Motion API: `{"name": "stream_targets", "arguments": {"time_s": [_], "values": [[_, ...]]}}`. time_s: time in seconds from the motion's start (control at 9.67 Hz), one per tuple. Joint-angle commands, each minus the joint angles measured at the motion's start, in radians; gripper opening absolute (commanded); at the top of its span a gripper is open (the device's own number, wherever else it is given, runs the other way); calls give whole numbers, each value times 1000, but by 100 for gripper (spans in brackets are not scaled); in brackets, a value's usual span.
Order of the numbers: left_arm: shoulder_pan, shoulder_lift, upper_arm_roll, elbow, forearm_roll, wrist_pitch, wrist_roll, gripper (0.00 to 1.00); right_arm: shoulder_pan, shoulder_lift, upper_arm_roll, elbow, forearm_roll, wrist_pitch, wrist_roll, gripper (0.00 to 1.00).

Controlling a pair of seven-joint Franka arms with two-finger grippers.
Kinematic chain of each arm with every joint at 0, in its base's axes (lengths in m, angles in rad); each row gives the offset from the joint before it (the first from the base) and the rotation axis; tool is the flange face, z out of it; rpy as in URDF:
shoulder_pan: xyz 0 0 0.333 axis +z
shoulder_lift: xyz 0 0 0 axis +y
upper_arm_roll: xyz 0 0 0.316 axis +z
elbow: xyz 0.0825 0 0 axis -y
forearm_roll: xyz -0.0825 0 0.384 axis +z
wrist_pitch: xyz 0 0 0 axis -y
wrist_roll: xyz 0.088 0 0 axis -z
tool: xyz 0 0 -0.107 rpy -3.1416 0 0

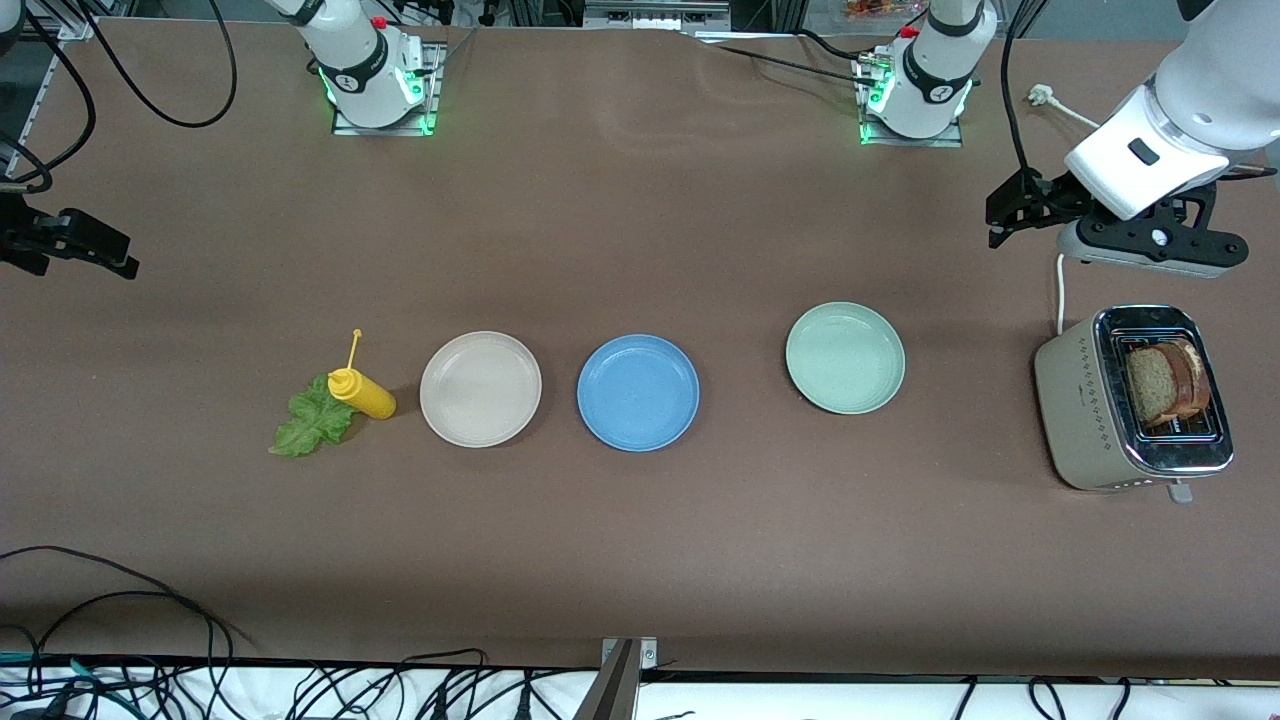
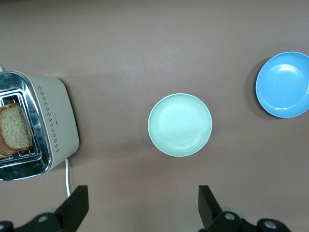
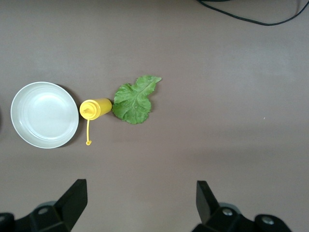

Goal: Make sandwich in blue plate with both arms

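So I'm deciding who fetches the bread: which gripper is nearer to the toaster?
Left. The left gripper hangs open above the table just by the toaster, which holds the bread. The right gripper is open at the right arm's end, past the lettuce.

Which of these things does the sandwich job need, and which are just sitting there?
Needed:
blue plate
bread slices in the toaster
lettuce leaf
left claw
right claw

Just sitting:
beige plate
pale green plate
yellow squeeze bottle

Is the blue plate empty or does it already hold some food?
Empty. The blue plate shows only its bare surface; the bread is in the toaster, and the lettuce lies on the table.
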State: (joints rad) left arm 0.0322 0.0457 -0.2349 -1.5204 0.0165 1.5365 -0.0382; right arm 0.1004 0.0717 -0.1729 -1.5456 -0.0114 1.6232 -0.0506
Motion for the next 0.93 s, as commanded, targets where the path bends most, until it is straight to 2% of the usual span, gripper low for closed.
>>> {"name": "stream_targets", "arguments": {"time_s": [0.0, 0.31, 0.83], "values": [[-3, 11, -6, 25, 28, -3, -17, 100, -1, 0, -4, 10, -18, -8, 3, 100], [-3, 11, -6, 25, 28, -3, -17, 100, -13, 0, -23, 12, -1, -2, 12, 100], [-3, 11, -6, 25, 28, -1, -17, 100, -11, 3, -22, 12, -5, -3, 11, 100]]}}
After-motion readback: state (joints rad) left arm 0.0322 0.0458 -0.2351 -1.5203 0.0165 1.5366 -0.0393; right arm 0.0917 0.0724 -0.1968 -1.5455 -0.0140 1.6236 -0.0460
